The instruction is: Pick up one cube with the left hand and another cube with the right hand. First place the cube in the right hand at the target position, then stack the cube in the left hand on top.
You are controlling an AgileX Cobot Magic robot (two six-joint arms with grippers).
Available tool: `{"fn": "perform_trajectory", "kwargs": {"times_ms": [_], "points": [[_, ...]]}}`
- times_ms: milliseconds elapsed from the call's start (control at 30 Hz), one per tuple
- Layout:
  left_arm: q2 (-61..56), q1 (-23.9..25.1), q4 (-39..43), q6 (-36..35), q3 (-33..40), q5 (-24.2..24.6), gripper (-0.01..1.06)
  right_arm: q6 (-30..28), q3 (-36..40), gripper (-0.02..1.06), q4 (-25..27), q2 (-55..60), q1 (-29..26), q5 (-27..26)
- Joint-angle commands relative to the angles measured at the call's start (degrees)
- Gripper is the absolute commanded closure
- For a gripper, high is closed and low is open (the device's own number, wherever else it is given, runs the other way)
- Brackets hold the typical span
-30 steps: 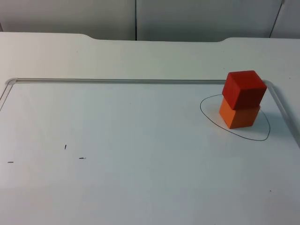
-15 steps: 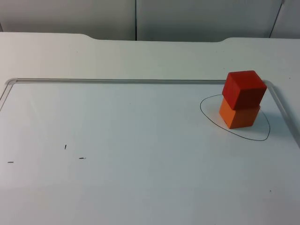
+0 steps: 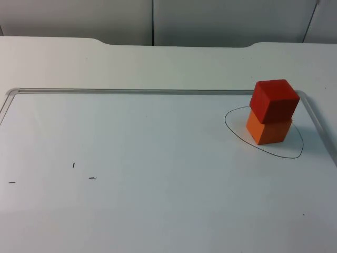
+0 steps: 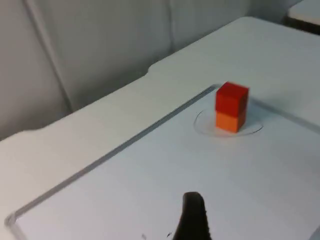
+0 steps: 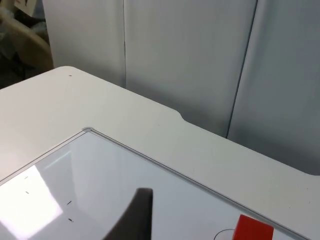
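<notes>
Red cube (image 3: 274, 100) of matte, solid-looking material sits squarely on top of an orange cube (image 3: 268, 130) of the same make, the pair standing as a two-block stack inside a thin black outline (image 3: 237, 136) drawn on the white tabletop (image 3: 158, 174). The stack stands near the right end of a glossy white board (image 3: 131, 137) laid on the tabletop, close to the board's raised clear rim (image 3: 131, 91) at the far edge and just beside its rounded far-right corner. The red cube is turned slightly against the orange one beneath it, so their edges do not line up exactly.

Compared with the frames from a second and half a second ago, nothing has shifted: the stack, the outline and the small dark marks (image 3: 73, 165) on the board's near left side stand exactly where they were.

Left hand (image 4: 193, 220) hangs above the board well apart from the stack, which its wrist view shows across the board, red on orange within the outline; one dark fingertip is seen, and whether the fingers are spread or closed cannot be told. Right hand (image 5: 135, 220) likewise hangs above the board, with the red cube's top at the edge of its wrist view; its finger state cannot be told either. Grey partition wall (image 3: 210, 21) closes the scene behind the tabletop.
</notes>
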Motion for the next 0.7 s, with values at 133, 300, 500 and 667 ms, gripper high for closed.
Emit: {"fn": "perform_trajectory", "kwargs": {"times_ms": [133,300,500,667], "points": [[-10.11,-0.08,5.75,-9.73,4.81,6.27,0.42,-0.96,0.24,0.10,0.31,-0.21,0.21,-0.06],[-15.38,-0.08,5.60,-11.39,8.93,9.29,0.42,-1.10,0.24,0.10,0.31,-0.21,0.21,0.44],[-18.50,-0.08,6.48,-11.25,11.65,13.73,0.42,-1.10,0.24,0.10,0.20,-0.21,0.21,0.61],[-18.50,-0.08,5.86,-10.53,11.66,13.33,0.42,-1.10,0.24,0.10,0.20,-0.21,0.21,0.61]]}}
